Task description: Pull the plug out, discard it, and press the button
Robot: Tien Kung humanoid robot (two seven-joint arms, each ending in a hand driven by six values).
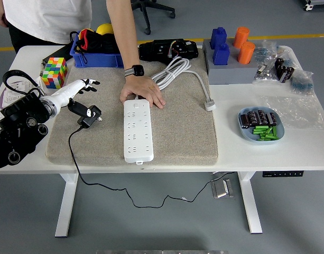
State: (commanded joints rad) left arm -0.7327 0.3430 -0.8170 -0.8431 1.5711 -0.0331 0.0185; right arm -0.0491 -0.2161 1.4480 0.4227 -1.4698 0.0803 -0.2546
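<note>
A white power strip [137,129] lies lengthwise on the beige mat [177,127]. A person's hand [143,91] rests on its far end and holds it down. A black plug [89,116] with a black cord [77,159] lies loose on the mat's left part, pins pointing right. My left hand [82,86] is open above and to the left of the plug, fingers spread, holding nothing. The strip's sockets are all empty. My right hand is out of view.
A colourful cube [54,72] and a blue bin [93,53] stand at the back left. The strip's white cable [175,71] coils on the mat's back part. A grey block with blue and orange pieces [230,53] and a blue bowl [259,127] stand at the right.
</note>
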